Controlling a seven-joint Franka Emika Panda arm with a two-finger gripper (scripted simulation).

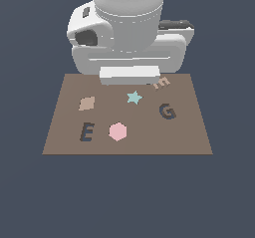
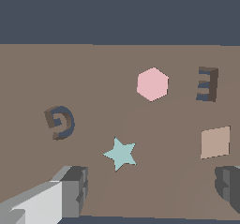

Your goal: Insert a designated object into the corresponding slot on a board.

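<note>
The brown board point(image 1: 194, 132) lies flat below the arm. The designated object, a small tan E block point(image 1: 161, 82), rests near the board's far edge toward the exterior view's right, partly behind the white hand point(image 1: 129, 75). It is out of the wrist view. The slot, a dark slanted E recess point(image 1: 86, 132) point(image 2: 207, 84), is on the near side at the exterior view's left. My gripper point(image 2: 151, 183) hovers above the board near the teal star point(image 2: 120, 153), open, with fingers point(image 2: 72, 188) wide apart and nothing between them.
A tan diamond point(image 1: 87, 103) point(image 2: 215, 142), the teal star point(image 1: 133, 97), a pink hexagon point(image 1: 117, 131) point(image 2: 152, 84) and a dark G recess point(image 1: 168, 111) point(image 2: 60, 123) also sit on the board. The bulky white arm point(image 1: 128, 23) hides the board's far edge.
</note>
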